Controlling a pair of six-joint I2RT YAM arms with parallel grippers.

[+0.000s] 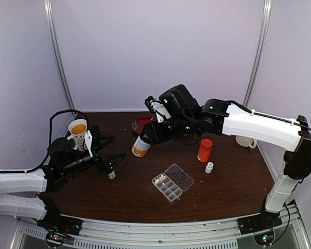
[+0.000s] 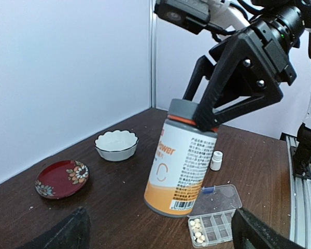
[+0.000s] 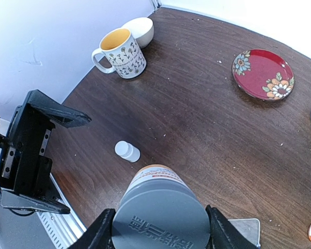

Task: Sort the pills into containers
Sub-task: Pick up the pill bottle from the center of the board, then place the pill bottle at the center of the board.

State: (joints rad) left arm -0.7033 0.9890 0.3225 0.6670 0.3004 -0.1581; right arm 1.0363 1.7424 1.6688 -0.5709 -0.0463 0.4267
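Note:
My right gripper (image 1: 146,135) is shut on the grey cap (image 3: 160,220) of a large white-and-orange bottle (image 2: 179,166). The bottle leans a little, with its base well above the table. The clear pill box (image 1: 172,182) lies open in front of it, lid flat. Several cream pills (image 2: 197,231) fill one end cell; the other cells look bare. My left gripper (image 1: 107,153) is open to the left of the bottle with nothing between its fingers (image 2: 62,236). In the right wrist view both fingers (image 3: 101,233) press the cap's sides.
An orange bottle (image 1: 205,150) and a small white bottle (image 1: 209,167) stand right of the box. Another small white bottle (image 1: 111,175) is by my left gripper. A flowered mug (image 1: 79,134), a red plate (image 1: 142,123) and a white scalloped bowl (image 2: 116,144) sit further back.

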